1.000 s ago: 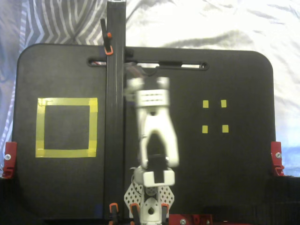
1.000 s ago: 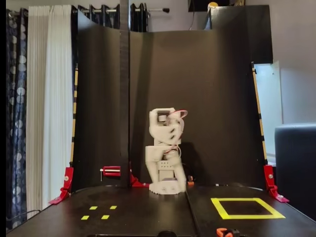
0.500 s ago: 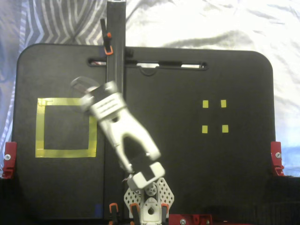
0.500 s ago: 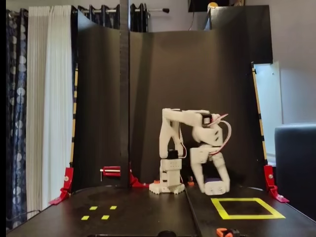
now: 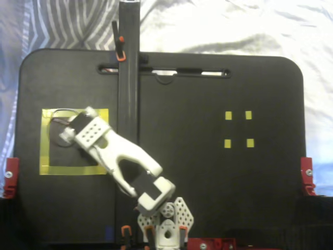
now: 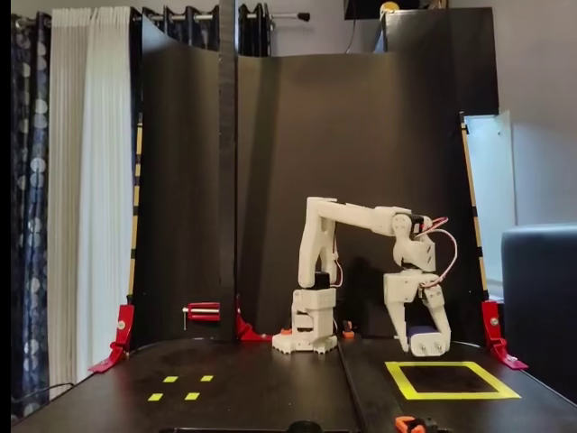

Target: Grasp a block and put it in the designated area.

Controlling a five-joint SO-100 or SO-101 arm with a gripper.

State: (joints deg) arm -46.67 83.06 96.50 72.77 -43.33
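A black surface [image 5: 208, 172] sits on a rumpled white and striped cloth, seen from above in a fixed view. Red clamps hold its edges, and a dark vertical post rises near the middle. Four tiny yellow tape squares [image 5: 238, 129] lie to the right in this view. To the left lies the designated area [image 5: 46, 143], a large square outline of yellow tape with a black interior. The white robot arm [image 5: 122, 161] reaches from its base at the bottom edge diagonally across this square. Its gripper end covers the square's upper right part. The block cannot be made out here.

In another fixed view, from the front at surface height, tall black panels stand behind the arm, with curtains to the left. The arm bends over and points its gripper [image 6: 424, 343] straight down, just above the far edge of the yellow square [image 6: 451, 380], which lies to the right here. A small dark blue shape, seemingly the block [image 6: 418, 333], sits between the jaws, which appear closed on it. It hangs just clear of the surface.

The block looks small, rigid and light. It is probably smooth plastic, so a firm squeeze across its flat sides seems the safest hold.
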